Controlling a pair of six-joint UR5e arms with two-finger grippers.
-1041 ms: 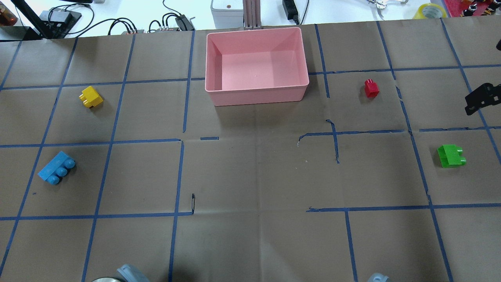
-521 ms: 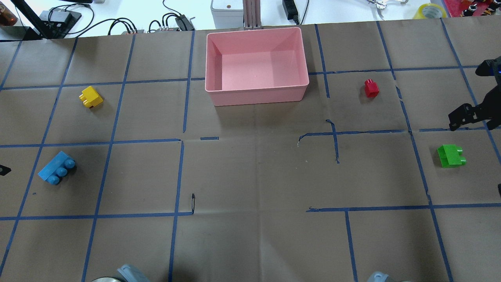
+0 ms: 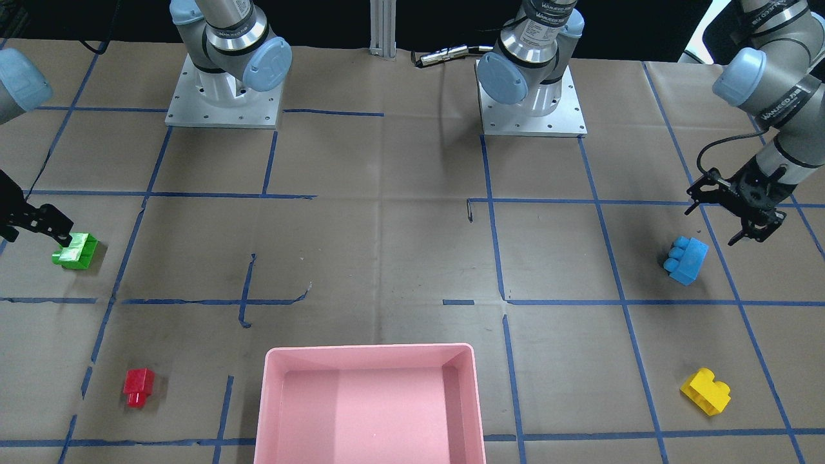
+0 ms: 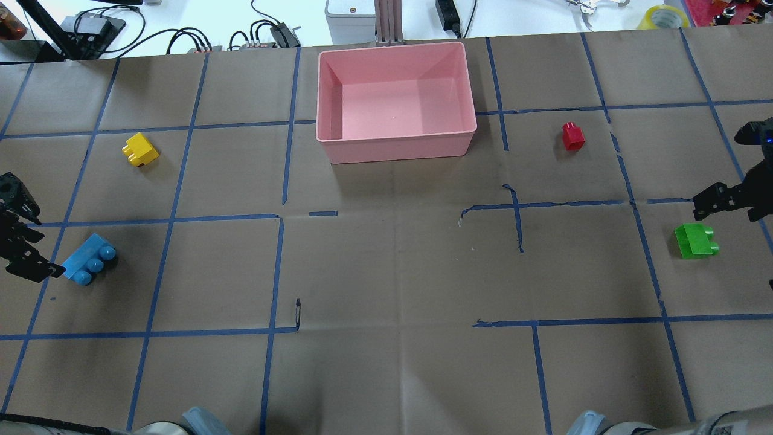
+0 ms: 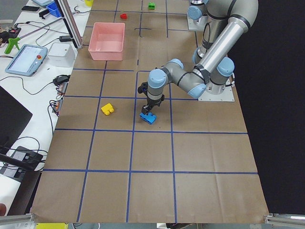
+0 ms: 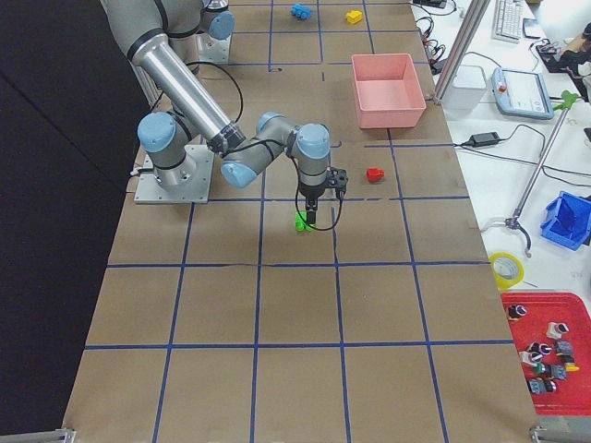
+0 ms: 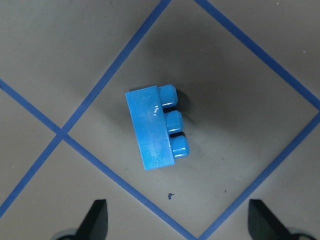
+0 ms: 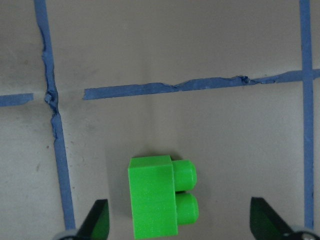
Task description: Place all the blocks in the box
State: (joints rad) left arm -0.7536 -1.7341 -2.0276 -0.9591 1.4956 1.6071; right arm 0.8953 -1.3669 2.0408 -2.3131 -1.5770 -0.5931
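Note:
The pink box (image 4: 398, 148) stands at the table's far middle, with nothing in it. The blue block (image 4: 87, 258) lies at the left, the yellow block (image 4: 141, 149) beyond it. The green block (image 4: 696, 240) lies at the right, the red block (image 4: 572, 136) beyond it. My left gripper (image 7: 177, 222) is open above the blue block (image 7: 156, 127), its fingers apart from it. My right gripper (image 8: 182, 225) is open above the green block (image 8: 160, 195), which lies between the fingertips' line without touching them.
The table is covered in brown paper with a blue tape grid. Both arm bases (image 3: 535, 96) sit at the robot's side. Cables, a white unit (image 4: 350, 21) and a tape roll (image 4: 664, 17) lie beyond the far edge, behind the box.
My left gripper has come into the overhead view from the left edge, next to the blue block. My right gripper has moved nearer and down towards the green block. The blocks have not moved.

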